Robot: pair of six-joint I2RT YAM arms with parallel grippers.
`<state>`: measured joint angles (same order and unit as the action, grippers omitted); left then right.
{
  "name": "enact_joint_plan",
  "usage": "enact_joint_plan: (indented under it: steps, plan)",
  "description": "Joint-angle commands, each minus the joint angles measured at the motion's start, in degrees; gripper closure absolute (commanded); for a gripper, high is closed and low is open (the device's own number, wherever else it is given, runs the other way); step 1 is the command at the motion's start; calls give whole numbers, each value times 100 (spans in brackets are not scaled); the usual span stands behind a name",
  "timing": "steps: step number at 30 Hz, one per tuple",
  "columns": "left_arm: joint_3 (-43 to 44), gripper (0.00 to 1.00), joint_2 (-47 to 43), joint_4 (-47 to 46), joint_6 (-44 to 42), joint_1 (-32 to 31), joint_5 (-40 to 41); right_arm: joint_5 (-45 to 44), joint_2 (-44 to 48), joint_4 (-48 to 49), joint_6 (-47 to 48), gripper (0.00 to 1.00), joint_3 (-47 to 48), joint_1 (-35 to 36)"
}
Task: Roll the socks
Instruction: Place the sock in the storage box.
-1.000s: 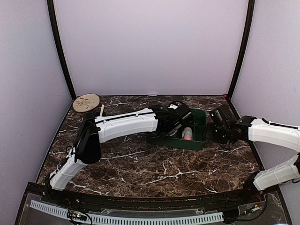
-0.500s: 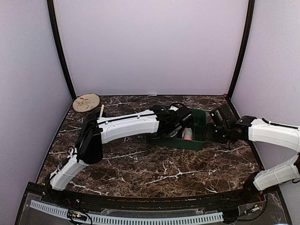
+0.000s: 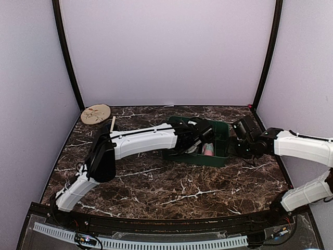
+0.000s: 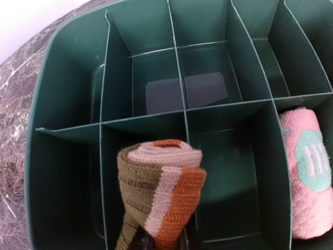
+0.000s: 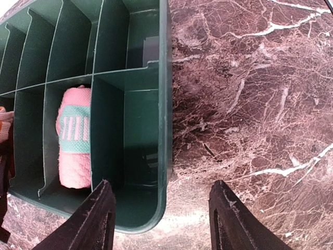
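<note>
- Left arm has dropped lower into the tray (image 3: 221, 156) over the last second, so stowing looks imminent.
- Left end effector (image 4: 161, 240) is clamped on the rolled tan sock (image 4: 161, 192). Its long axis runs along the fingers, rounded end pointing into a tray cell.
- Pink sock (image 5: 74, 138) lies lengthwise two cells over.
- Right end effector (image 5: 162, 188) is open, straddling the tray wall.

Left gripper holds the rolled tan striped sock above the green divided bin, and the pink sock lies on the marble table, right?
No. The rolled pink sock lies inside a compartment of the green divided bin, as the left wrist view shows.
</note>
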<state>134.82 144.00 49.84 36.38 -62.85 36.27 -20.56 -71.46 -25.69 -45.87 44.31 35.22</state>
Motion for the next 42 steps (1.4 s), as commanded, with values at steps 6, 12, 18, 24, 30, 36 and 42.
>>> enact_joint_plan:
  steps: [6,12,18,24,30,36,42]
  plan:
    - [35,100,-24,206,675,167,-441,-1,15,84,84,43,163,-81]
    - [27,100,-84,183,950,326,-796,13,5,95,79,43,224,-88]
    - [-19,100,-151,223,1199,492,-1160,58,-49,151,39,43,280,-91]
    - [-151,100,-223,195,1319,699,-1563,78,-112,204,-1,43,335,-98]
    - [-209,100,-222,107,1309,865,-1976,38,-212,204,12,43,425,-93]
    - [-225,98,-193,-19,1209,956,-2298,3,-310,246,26,43,463,-95]
    - [-200,95,-71,-154,1094,985,-2615,28,-419,317,16,43,497,-97]
